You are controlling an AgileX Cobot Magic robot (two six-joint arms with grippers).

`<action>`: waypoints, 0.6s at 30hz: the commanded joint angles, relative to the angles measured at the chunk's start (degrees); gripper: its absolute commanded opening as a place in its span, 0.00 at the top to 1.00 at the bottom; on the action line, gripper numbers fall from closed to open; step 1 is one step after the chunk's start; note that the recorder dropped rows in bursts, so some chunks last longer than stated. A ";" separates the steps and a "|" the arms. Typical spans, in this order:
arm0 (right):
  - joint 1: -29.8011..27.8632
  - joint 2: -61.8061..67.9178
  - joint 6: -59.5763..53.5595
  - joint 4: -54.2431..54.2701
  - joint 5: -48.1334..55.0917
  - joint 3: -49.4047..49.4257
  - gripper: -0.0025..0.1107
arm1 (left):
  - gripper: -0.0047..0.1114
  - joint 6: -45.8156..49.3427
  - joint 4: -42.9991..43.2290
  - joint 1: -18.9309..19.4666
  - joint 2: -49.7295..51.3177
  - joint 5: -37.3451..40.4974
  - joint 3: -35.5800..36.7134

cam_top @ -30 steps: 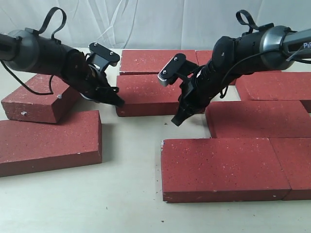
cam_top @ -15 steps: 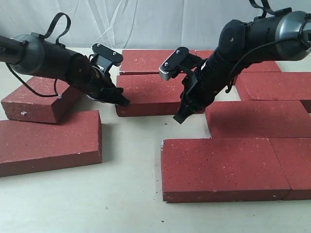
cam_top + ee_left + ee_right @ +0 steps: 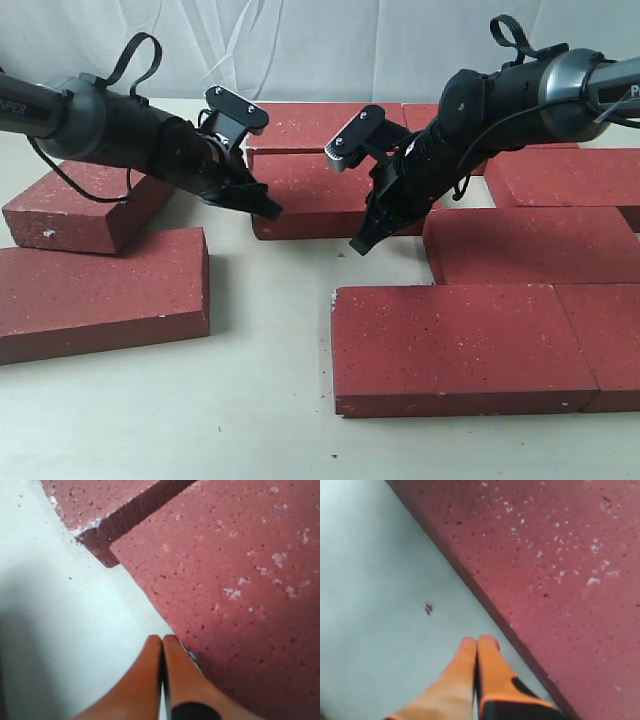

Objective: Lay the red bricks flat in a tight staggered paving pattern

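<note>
The brick at frame centre now sits further right, shoved by the left gripper. The right gripper is beside its lower edge. Both are pinched closed and empty. Pushing at a corner may skew the brick and leave gaps.

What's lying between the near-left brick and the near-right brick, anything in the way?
Nothing. The exterior view shows only bare table between the near-left brick and the near-right brick.
</note>
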 commanded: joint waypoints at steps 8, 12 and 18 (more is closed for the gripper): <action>-0.25 -0.20 0.08 -0.54 -0.51 -0.28 0.99 | 0.96 -0.01 -0.28 -0.28 2.22 -4.51 -0.56; -0.25 -0.20 0.19 -0.80 -1.30 -0.28 0.99 | 0.96 -0.01 -0.28 -0.70 2.22 -6.24 -0.56; -0.25 -1.26 0.19 -0.53 -0.80 -0.28 0.99 | 0.96 -0.01 -0.15 -1.90 2.22 -7.92 -0.65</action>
